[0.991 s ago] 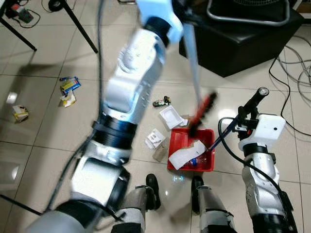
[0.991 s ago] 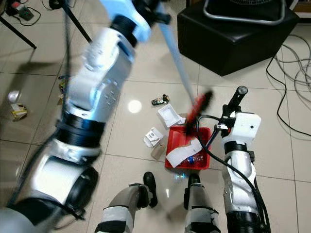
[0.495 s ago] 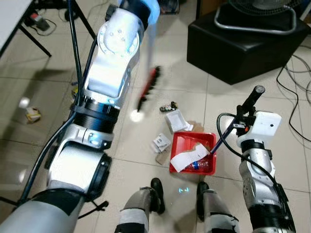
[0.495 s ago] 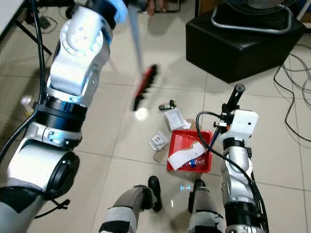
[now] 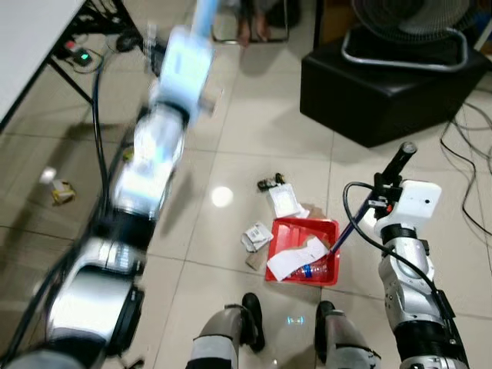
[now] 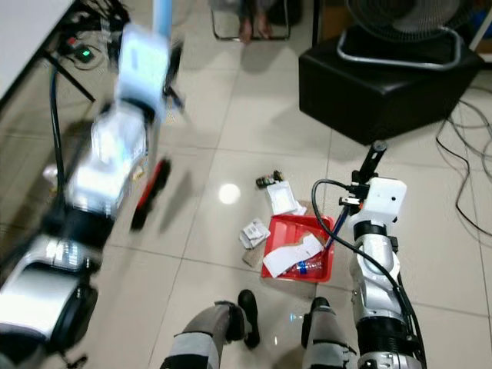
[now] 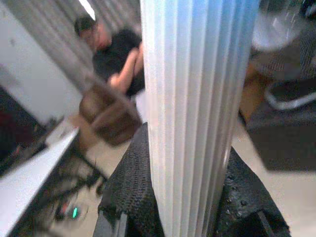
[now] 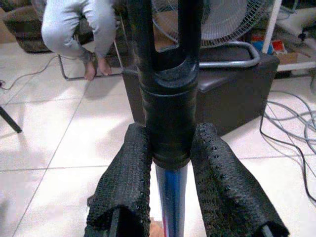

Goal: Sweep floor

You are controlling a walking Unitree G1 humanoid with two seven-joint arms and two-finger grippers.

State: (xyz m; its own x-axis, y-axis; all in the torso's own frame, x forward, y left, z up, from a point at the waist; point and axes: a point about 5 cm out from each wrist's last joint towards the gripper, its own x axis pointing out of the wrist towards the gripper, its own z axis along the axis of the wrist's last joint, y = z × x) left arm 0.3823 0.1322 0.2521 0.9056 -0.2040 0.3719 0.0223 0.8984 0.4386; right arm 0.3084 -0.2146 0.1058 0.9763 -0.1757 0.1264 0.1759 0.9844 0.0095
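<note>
Gripping broom handle, no legible writing

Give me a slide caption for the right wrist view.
Right gripper shut on the dustpan handle, fan and seated person behind.

The dustpan is bright red, with white paper across it and white cartons on the pale beige tiles just beside it. Its handle is black above and blue below (glossy), between black mesh-textured fingers. The broom handle is light blue with fine ribbing; its bristles are red and black.
</note>
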